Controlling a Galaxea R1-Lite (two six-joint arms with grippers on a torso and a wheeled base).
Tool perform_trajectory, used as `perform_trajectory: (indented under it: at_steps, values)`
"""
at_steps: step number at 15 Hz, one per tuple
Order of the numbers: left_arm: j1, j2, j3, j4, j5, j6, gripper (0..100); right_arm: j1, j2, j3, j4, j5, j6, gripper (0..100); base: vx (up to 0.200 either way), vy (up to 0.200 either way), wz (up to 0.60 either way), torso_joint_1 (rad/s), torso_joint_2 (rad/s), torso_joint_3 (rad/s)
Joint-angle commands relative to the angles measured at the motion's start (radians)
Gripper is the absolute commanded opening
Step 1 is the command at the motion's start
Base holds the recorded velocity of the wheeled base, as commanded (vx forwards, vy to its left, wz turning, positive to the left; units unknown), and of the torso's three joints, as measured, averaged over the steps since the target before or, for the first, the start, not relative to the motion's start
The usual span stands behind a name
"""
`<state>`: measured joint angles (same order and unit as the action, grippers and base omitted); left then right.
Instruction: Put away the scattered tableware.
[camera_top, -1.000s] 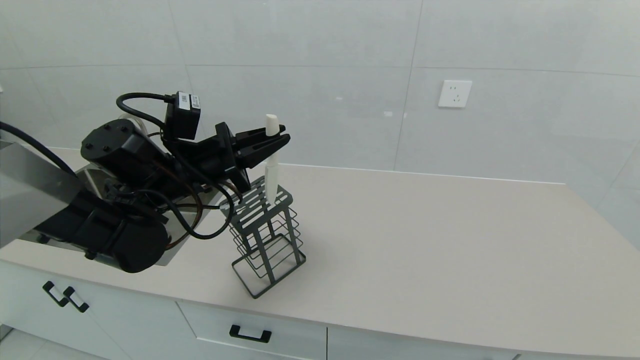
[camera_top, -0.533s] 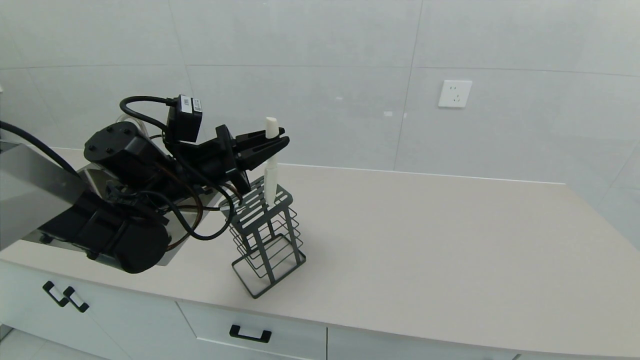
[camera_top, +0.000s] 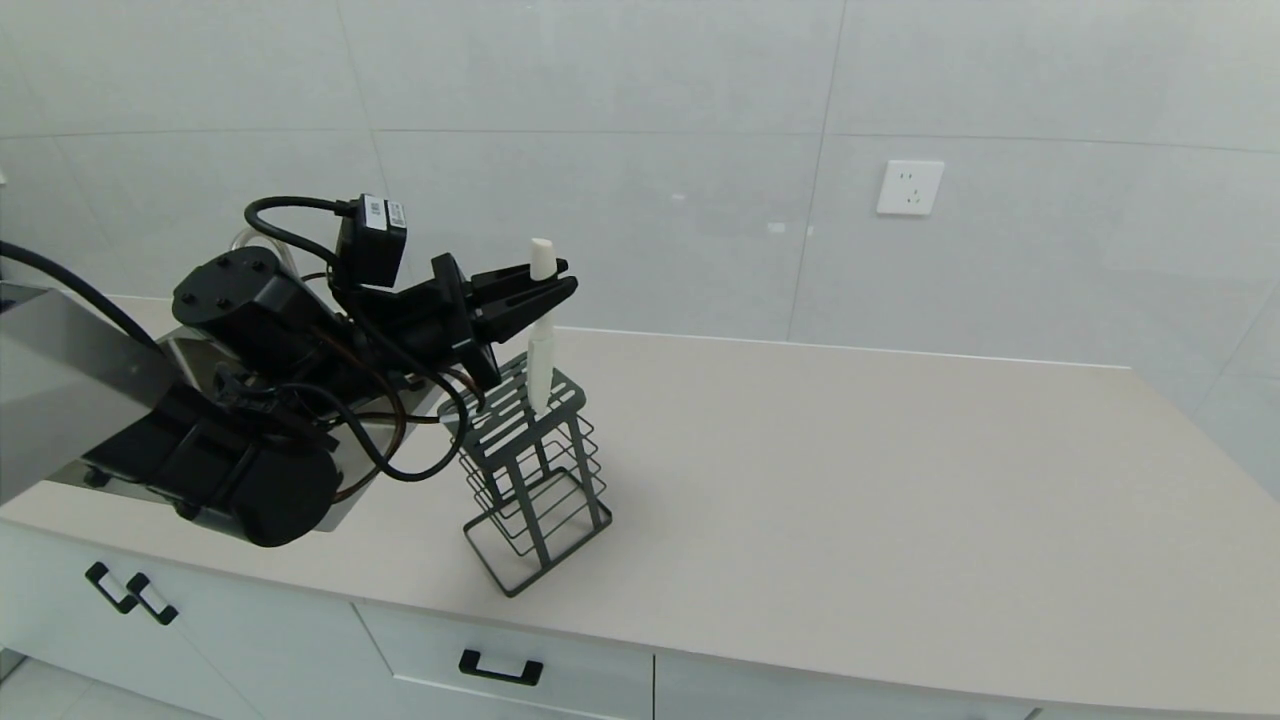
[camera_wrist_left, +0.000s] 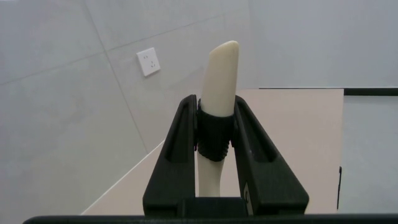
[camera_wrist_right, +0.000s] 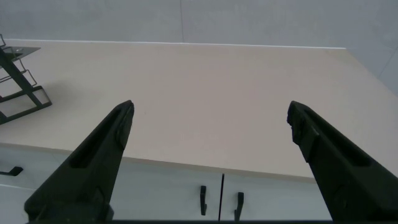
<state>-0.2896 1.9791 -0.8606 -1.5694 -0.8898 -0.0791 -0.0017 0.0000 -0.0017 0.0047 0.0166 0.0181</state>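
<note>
My left gripper (camera_top: 545, 290) is shut on a cream-white utensil handle (camera_top: 541, 335), held upright. The utensil's lower end is just above the slotted top of a dark wire cutlery rack (camera_top: 530, 470) on the beige counter (camera_top: 850, 480). In the left wrist view the handle (camera_wrist_left: 219, 74) sticks out between the black fingers (camera_wrist_left: 178, 149) of the left gripper (camera_wrist_left: 215, 134), clamped by the pads. My right gripper (camera_wrist_right: 211, 155) hangs open over the counter's front edge with nothing between its fingers (camera_wrist_right: 93, 162). The rack's base (camera_wrist_right: 22, 93) shows at the edge of the right wrist view.
A steel sink (camera_top: 190, 350) lies behind the left arm. White drawers with black handles (camera_top: 500, 668) run below the counter. A wall socket (camera_top: 909, 187) sits on the tiled wall. The counter to the right of the rack is bare.
The left gripper has sunk slightly, lowering the utensil a little closer to the rack's top.
</note>
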Motion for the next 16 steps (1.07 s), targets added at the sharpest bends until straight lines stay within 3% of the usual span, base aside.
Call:
perform_trajectory:
  at_steps: [1, 16]
  values:
    - [-0.005, -0.002, 0.000, -0.001, 0.000, -0.001, 0, 0.000, 0.002, -0.001, 0.000, 0.000, 0.000, 100, 0.000, 0.000, 0.00, 0.000, 0.00, 0.000]
    - [0.010, 0.032, 0.034, -0.001, 0.020, 0.010, 0, 0.000, 0.002, 0.000, 0.000, 0.000, 0.000, 100, 0.000, 0.000, 0.00, 0.000, 0.00, 0.000]
